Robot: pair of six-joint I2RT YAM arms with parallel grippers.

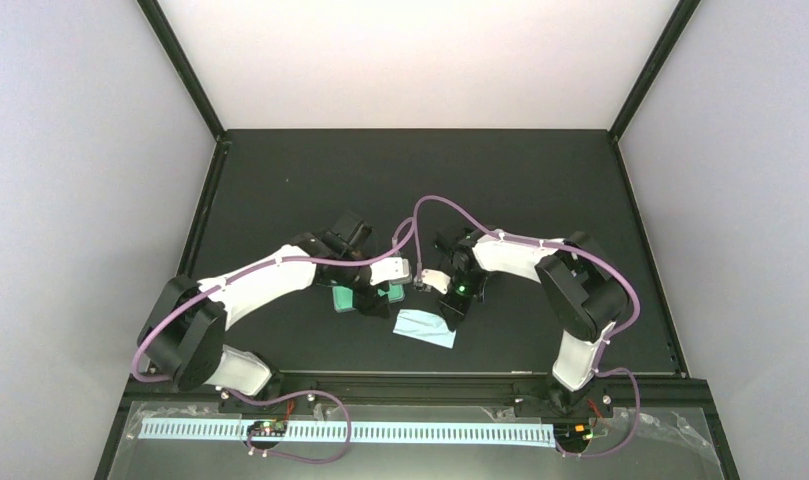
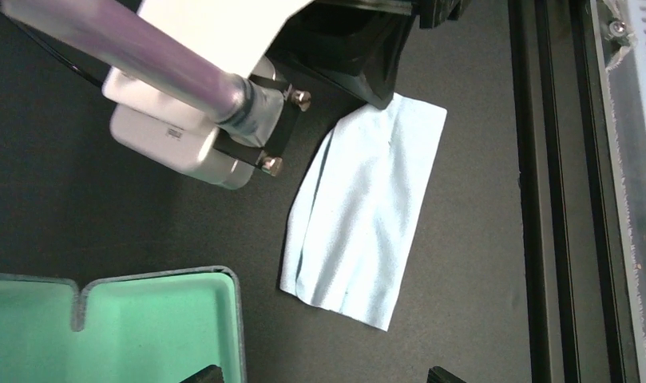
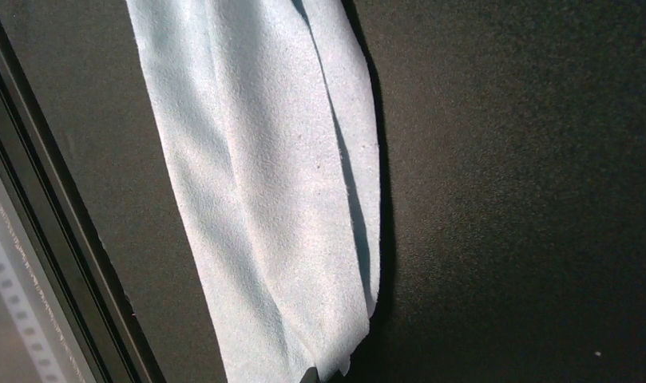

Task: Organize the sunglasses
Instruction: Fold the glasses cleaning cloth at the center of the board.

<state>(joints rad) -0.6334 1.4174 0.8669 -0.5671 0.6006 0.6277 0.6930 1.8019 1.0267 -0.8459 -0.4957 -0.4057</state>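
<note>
Neither pair of sunglasses shows in any view. An open case with a mint-green lining [image 1: 352, 298] lies under my left arm and also shows in the left wrist view [image 2: 112, 331]. My left gripper [image 2: 323, 373] is open and empty, its fingertips [image 2: 206, 373] wide apart over the case's edge and the bare mat. A light blue cloth [image 1: 425, 328] lies just right of the case. My right gripper [image 1: 450, 300] is at the cloth's far corner. In the right wrist view its tips meet at the cloth's [image 3: 263, 183] end, which looks pinched and slightly raised.
The table's black front rail [image 2: 543, 199] runs close beside the cloth, with the clear cover and white strip [image 1: 380, 432] beyond it. Both arms crowd the middle of the dark mat [image 1: 410, 180], the right wrist housing [image 2: 184, 136] just above the cloth.
</note>
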